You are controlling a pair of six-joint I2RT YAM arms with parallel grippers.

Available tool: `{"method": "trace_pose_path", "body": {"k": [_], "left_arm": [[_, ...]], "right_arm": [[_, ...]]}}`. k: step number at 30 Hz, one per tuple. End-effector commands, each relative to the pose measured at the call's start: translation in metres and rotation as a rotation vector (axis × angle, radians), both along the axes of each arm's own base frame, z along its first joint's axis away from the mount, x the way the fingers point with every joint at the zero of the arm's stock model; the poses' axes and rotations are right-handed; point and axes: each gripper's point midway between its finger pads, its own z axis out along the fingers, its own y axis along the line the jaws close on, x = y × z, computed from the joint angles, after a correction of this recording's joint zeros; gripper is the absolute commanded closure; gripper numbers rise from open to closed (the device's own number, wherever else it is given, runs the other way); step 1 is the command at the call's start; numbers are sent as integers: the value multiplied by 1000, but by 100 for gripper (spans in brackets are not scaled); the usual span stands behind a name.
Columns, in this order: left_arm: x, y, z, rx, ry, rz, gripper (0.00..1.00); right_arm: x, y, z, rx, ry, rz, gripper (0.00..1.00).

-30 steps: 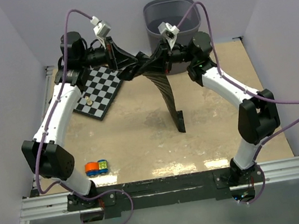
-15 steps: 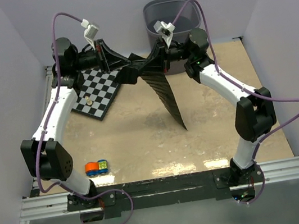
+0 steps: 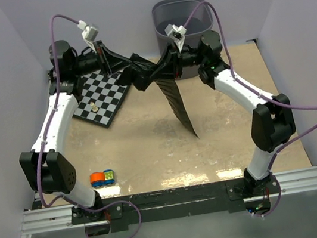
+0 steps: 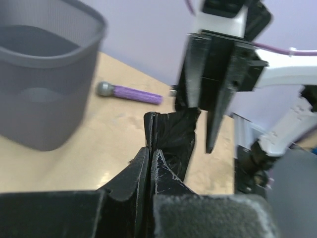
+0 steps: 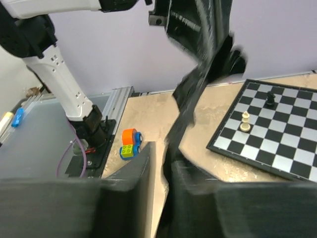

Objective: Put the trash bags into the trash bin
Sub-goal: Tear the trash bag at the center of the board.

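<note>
A black trash bag point(image 3: 174, 101) hangs in mid-air between the two arms, a long pleated strip trailing down toward the table. My left gripper point(image 3: 131, 69) is shut on its bunched top; the left wrist view shows the jaws point(image 4: 150, 151) pinched on the black plastic point(image 4: 171, 134). My right gripper point(image 3: 162, 67) faces it from the right. In the right wrist view its fingers point(image 5: 157, 148) stand slightly apart, the bag point(image 5: 198, 79) lying against the right finger. The grey mesh trash bin point(image 3: 161, 31) stands at the back, just behind the right gripper.
A chessboard point(image 3: 103, 94) with a few pieces lies at the back left under the left arm. A small orange, blue and green toy point(image 3: 102, 177) sits near the front left. A purple microphone point(image 4: 131, 92) lies beside the bin point(image 4: 39, 99).
The left gripper has pulled left and back with the bag's top. The right jaws, shut a second ago, have parted a little. The hanging strip has swung slightly.
</note>
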Motion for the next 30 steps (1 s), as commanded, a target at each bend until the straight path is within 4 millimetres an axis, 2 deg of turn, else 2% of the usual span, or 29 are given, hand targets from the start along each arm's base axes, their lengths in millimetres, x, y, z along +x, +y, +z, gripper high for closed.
{"method": "trace_pose_path", "body": {"k": [1, 4, 8, 10, 12, 15, 24, 30], "left_arm": [[19, 40, 43, -9, -171, 203, 100], [16, 41, 42, -14, -162, 206, 100], [12, 41, 43, -16, -162, 213, 100], [9, 41, 42, -16, -157, 210, 100], [5, 41, 43, -14, -156, 203, 100], [2, 41, 42, -5, -154, 199, 100], [-14, 39, 26, 52, -133, 173, 100], [-27, 31, 19, 57, -120, 152, 100]], "right_arm": [[-6, 1, 25, 12, -93, -14, 60], [-4, 18, 27, 23, -103, -4, 46], [-3, 36, 36, 46, -128, 6, 34], [5, 40, 41, 62, -132, -29, 29], [11, 44, 47, 75, -144, -46, 17], [18, 49, 52, 86, -150, -63, 10], [22, 51, 77, 151, -161, -94, 13], [17, 58, 83, 170, -161, -77, 18]]}}
